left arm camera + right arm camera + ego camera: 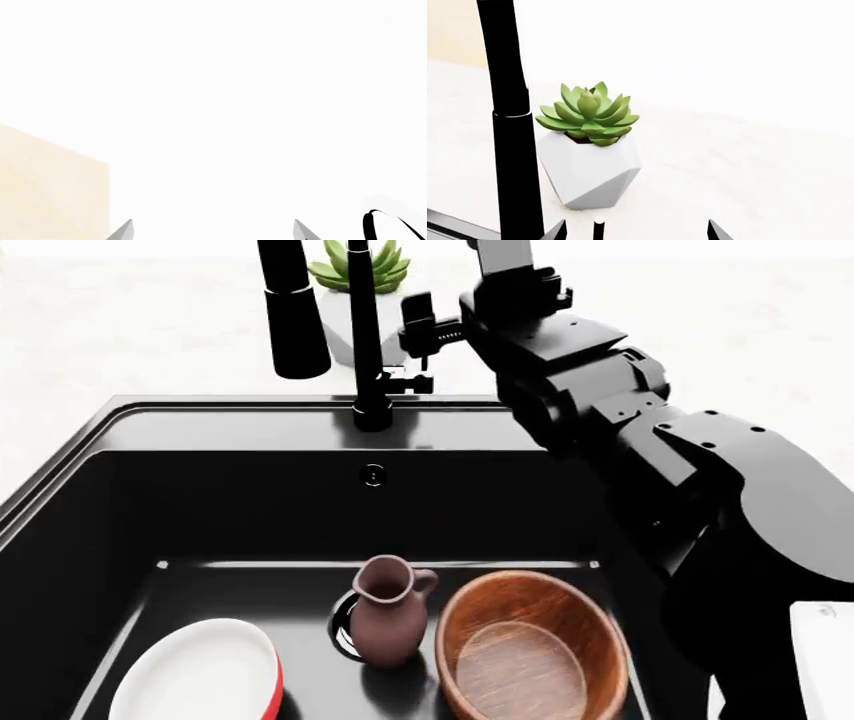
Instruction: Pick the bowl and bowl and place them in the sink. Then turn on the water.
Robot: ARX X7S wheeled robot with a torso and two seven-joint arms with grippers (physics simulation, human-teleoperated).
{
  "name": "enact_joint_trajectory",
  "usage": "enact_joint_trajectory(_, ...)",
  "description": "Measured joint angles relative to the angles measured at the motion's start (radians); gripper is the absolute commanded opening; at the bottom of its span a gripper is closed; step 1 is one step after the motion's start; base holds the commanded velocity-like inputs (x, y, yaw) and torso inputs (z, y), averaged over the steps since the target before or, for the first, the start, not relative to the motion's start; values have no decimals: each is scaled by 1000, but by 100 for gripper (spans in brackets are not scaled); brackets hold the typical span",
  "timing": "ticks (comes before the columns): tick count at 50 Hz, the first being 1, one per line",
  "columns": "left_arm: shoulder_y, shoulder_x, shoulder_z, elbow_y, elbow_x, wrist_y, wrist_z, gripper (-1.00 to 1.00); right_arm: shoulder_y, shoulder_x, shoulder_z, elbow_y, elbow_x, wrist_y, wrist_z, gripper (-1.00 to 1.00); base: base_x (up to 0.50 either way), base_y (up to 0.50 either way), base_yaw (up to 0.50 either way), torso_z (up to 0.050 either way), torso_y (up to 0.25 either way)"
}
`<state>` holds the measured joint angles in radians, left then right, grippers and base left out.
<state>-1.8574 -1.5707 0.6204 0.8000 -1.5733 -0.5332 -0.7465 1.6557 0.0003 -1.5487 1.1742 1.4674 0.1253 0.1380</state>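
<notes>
Nearest the head camera, on the floor of the large rectangular matte black sink (pixel 80 455), lie both bowls. The glossy red bowl with a white inside (pixel 200 675) sits at about 7 o'clock; the deeper brown grained wooden bowl (pixel 531 648) sits at 5 o'clock. Between them a small mauve ceramic pitcher (pixel 388 612) stands upright over the round drain, just beside the wooden bowl's rim. With both bowls in the basin, only the water appears left to do.

Farther back, at 12 o'clock, the tall black metal tap (pixel 360 320) rises from the sink's rear ledge, its thick spout head hanging over the basin and a short black side lever (pixel 407 380) jutting from the column toward the right arm. That lever is the part to work: I judge it rigid, smooth and probably slick, so it wants a push or a pinch close to its free end rather than a squeeze on the column. It should swing lightly.

The right fingers (pixel 554 231) stand wide apart and hold nothing, with the thin lever tip seemingly between them. The left fingers (pixel 125 230) are likewise spread and empty, facing a blank white wall.

Farthest off, a green succulent in a white faceted pot (pixel 590 172) stands on the white tabletop (pixel 747 170) behind the tap.
</notes>
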Motion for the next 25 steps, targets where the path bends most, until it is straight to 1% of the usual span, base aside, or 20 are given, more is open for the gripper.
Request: enact_joint_trajectory(25, 9, 0, -27, 0, -5, -8, -11, 100, -32, 0, -5, 1, -3, -44, 15, 100, 0, 0, 0, 0, 0)
